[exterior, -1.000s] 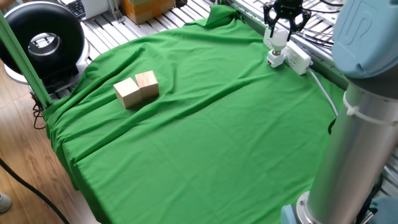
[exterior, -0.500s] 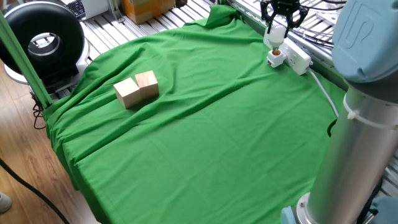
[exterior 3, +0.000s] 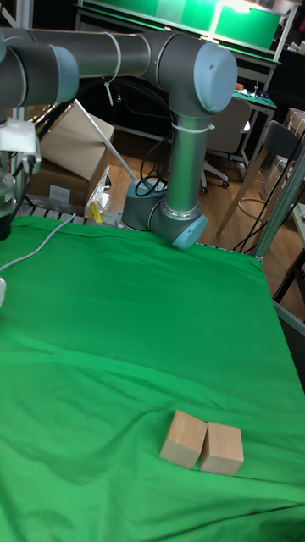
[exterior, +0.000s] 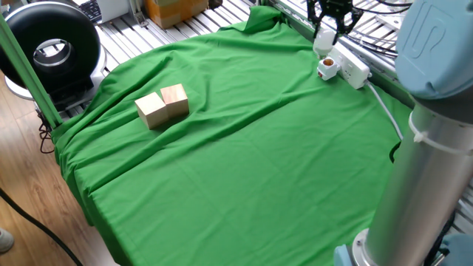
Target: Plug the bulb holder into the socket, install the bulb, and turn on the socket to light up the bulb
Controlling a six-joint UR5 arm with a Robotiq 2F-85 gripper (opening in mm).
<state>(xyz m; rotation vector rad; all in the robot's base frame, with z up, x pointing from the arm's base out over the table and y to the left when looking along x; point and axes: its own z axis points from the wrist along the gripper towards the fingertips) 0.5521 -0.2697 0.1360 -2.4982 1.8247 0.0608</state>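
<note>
In the fixed view my gripper (exterior: 326, 28) hangs at the far right corner of the green cloth, shut on the bulb (exterior: 323, 41), a small white piece that points downward. Just below it stands the bulb holder (exterior: 327, 69), plugged into the near end of the socket (exterior: 353, 68); its orange opening shows, with a small gap to the bulb. The socket's white cable (exterior: 386, 111) runs toward the arm's base. In the tall fixed view the gripper is cut off by the left edge, and only the cable (exterior 3: 34, 244) and a sliver of the socket (exterior 3: 2, 292) show.
Two wooden blocks (exterior: 162, 106) lie side by side on the left of the green cloth (exterior: 244, 162), also seen near the front as blocks (exterior 3: 202, 442). The arm's grey column (exterior: 421, 148) fills the right side. A black round device (exterior: 50, 48) stands beyond the left edge.
The gripper has risen with the bulb. The bulb was down at the holder's opening one second ago and now hangs a little above it, so the orange opening shows.
</note>
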